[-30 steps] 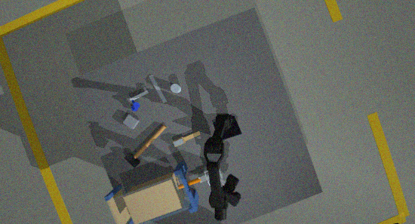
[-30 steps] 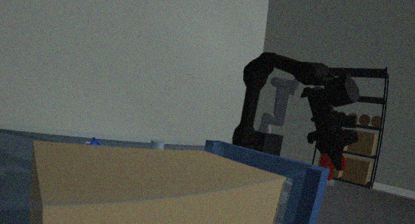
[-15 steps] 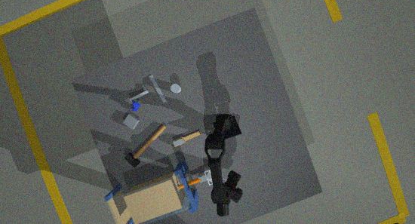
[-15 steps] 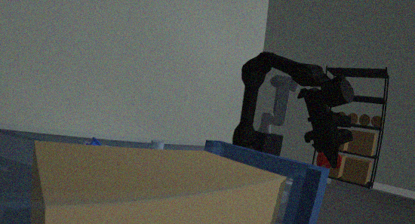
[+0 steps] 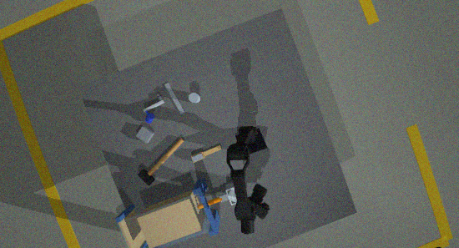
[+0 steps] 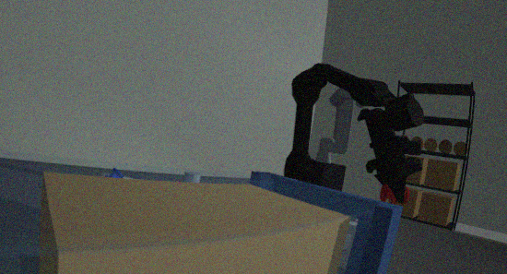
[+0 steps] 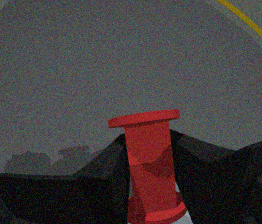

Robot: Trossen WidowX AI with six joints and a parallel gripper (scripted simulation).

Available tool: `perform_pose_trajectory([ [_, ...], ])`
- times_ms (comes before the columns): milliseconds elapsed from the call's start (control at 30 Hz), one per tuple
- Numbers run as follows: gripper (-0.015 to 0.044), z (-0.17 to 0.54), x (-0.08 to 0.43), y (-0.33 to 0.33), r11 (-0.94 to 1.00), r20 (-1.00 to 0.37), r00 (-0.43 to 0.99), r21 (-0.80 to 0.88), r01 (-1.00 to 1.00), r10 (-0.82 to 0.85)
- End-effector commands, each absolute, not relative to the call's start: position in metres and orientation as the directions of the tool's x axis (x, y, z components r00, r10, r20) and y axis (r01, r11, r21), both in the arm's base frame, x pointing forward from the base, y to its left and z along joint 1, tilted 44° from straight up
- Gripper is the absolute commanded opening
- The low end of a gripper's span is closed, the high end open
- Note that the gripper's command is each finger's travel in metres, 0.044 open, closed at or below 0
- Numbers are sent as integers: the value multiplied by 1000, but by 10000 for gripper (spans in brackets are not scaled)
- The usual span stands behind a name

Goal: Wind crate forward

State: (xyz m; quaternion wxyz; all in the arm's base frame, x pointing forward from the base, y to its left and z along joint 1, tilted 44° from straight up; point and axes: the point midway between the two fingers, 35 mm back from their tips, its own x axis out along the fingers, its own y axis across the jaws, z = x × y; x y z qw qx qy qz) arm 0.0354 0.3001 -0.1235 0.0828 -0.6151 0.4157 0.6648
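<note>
Red spool-shaped grip [image 7: 151, 165] is clamped between the fingers of the tool [image 6: 395, 193] [image 7: 144, 137]. No writing is legible. The winch [image 5: 230, 196] sits beside the arm; an orange strap [image 5: 210, 203] runs from it toward the blue frame [image 5: 212, 216] [image 6: 323, 196]. A hammer [image 5: 166, 157] and a brush [image 5: 206, 153] lie nearby on the worktop [image 5: 309, 185]. Whether the crate touches the frame cannot be told.
</note>
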Motion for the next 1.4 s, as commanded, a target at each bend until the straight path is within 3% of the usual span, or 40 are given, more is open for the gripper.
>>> perform_pose_trajectory([
  [0, 0, -116, 33, 285, -623, -872, -233, 474, -622, -431],
  [1367, 0, -66, 55, 232, -620, -869, -232, 477, -623, -437],
])
